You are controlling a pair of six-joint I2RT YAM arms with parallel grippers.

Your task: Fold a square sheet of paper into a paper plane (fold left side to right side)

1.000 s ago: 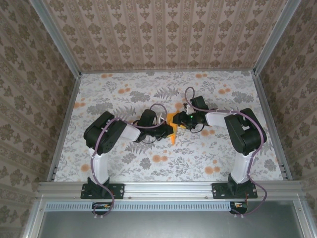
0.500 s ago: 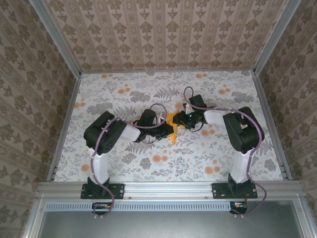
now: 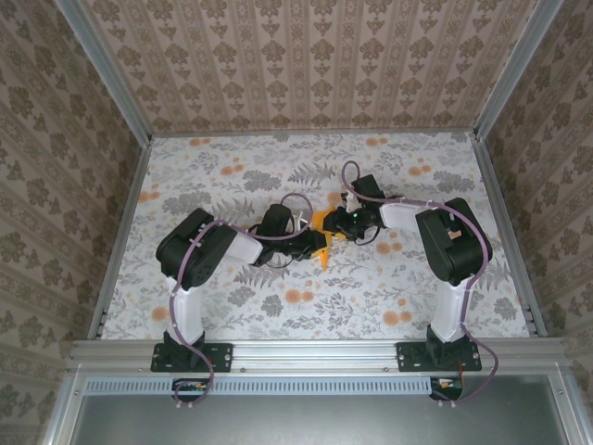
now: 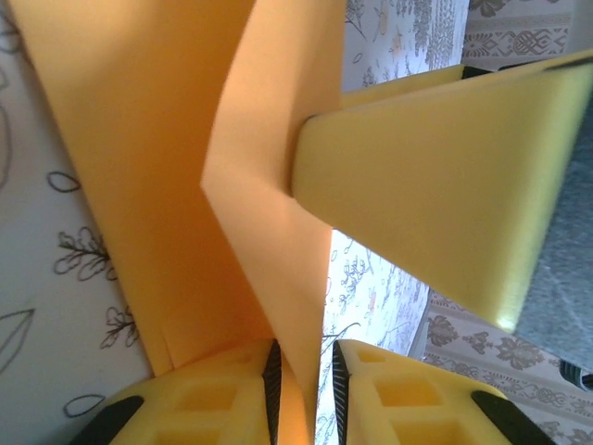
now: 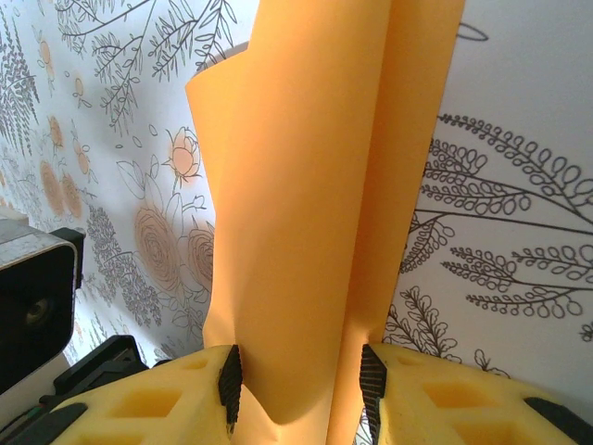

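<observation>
At counter (image 3: pixel 232 306) centre: left end effector (image 4: pixel 303 371) ajar around the sheet of paper (image 4: pixel 120 139); right end effector (image 5: pixel 298 380), at 3 o'clock, pinching it. Edges should align before creasing.

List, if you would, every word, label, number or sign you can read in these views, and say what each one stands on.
None: there is no readable text anywhere.
The orange paper is plain, and the table cover and walls carry only floral patterns.

Grey floral table (image 3: pixel 232 306), enclosed by brown damask-papered walls (image 3: pixel 315 65); an aluminium rail (image 3: pixel 315 352) lines its near edge.
</observation>
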